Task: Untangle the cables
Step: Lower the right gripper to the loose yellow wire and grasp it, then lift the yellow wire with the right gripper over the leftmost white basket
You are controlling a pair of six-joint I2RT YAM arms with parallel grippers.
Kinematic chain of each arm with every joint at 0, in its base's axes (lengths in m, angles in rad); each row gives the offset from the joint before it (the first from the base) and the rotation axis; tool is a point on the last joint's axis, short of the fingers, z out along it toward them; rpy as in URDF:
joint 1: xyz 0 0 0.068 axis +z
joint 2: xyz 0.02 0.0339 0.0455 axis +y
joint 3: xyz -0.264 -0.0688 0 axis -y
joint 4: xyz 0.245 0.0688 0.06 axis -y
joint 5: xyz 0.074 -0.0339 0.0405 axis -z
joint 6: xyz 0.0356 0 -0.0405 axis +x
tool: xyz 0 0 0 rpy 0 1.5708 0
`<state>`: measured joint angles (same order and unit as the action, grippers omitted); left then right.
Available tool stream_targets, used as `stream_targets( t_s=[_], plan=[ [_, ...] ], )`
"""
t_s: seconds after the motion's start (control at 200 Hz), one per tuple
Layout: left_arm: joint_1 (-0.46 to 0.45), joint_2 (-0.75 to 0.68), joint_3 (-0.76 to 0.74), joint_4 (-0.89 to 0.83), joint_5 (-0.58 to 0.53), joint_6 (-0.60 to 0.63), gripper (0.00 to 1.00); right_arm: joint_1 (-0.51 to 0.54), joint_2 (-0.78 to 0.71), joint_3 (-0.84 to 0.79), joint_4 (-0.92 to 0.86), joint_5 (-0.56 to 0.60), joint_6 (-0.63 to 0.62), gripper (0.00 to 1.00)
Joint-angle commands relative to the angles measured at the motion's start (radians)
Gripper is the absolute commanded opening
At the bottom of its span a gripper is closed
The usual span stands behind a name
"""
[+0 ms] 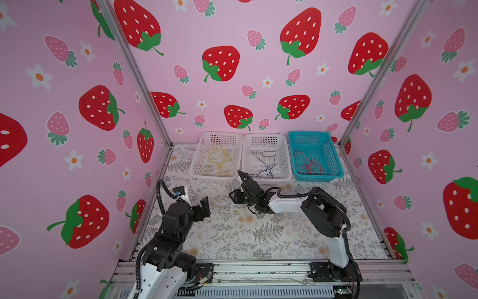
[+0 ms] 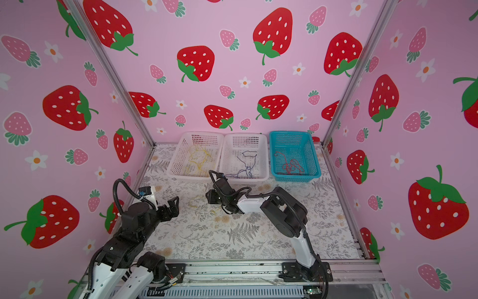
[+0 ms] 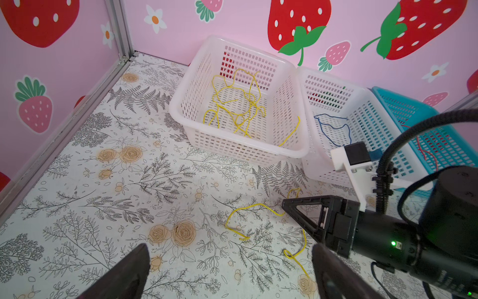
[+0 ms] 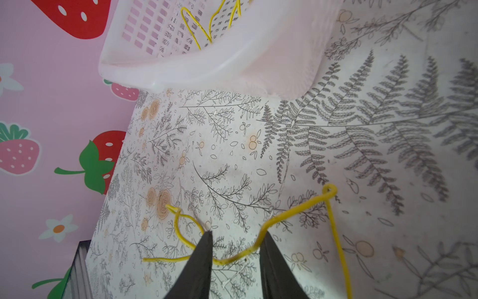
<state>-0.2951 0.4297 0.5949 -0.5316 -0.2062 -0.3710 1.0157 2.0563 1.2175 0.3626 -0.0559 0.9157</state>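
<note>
Right gripper (image 4: 238,233) sat low at the table (image 1: 258,233), jaws narrow astride a loose yellow wire (image 4: 292,212), not yet pinching, we judged to lift it. Left gripper (image 3: 230,246) stood wide, empty. Other yellow wires (image 1: 219,158) lay in the white basket (image 1: 212,178); blue wires (image 1: 268,152) and red wires (image 1: 311,165) were binned apart.

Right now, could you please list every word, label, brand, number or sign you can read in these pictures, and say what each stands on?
No text can be read.
The walls carry only strawberry and flower pictures; the table cover only leaves and blooms.
The white baskets, blue basket and wires bear no print.
A faint row of marks on the table cover is too blurred to tell whether it is lettering.
</note>
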Motion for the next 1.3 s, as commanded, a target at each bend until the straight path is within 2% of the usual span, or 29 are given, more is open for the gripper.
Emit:
stream_targets(
  t_s=[0.0,0.065,0.165,0.465,0.685,1.05,1.296],
  plan=[
    [-0.004,-0.008,-0.007,0.015,-0.004,0.006,0.99,-0.008,0.020,0.030,0.020,0.011,-0.001,0.28],
    [-0.004,-0.008,-0.008,0.015,-0.005,0.005,0.99,-0.007,0.023,0.034,0.017,0.009,-0.006,0.26],
    [-0.003,-0.006,-0.007,0.017,-0.002,0.007,0.99,-0.007,0.022,0.033,0.013,0.011,-0.012,0.17],
    [-0.004,-0.001,-0.013,0.019,0.023,0.023,0.99,-0.005,0.000,0.029,0.012,-0.002,-0.018,0.07],
    [-0.003,-0.007,-0.018,0.030,0.050,0.041,0.99,0.032,-0.116,0.008,-0.046,0.056,-0.102,0.00],
    [-0.004,-0.016,-0.022,0.036,0.035,0.041,0.99,0.080,-0.327,-0.008,-0.111,0.164,-0.212,0.00],
    [-0.004,-0.016,-0.023,0.037,0.031,0.039,0.99,0.061,-0.318,0.160,-0.203,0.200,-0.339,0.00]
  ],
)
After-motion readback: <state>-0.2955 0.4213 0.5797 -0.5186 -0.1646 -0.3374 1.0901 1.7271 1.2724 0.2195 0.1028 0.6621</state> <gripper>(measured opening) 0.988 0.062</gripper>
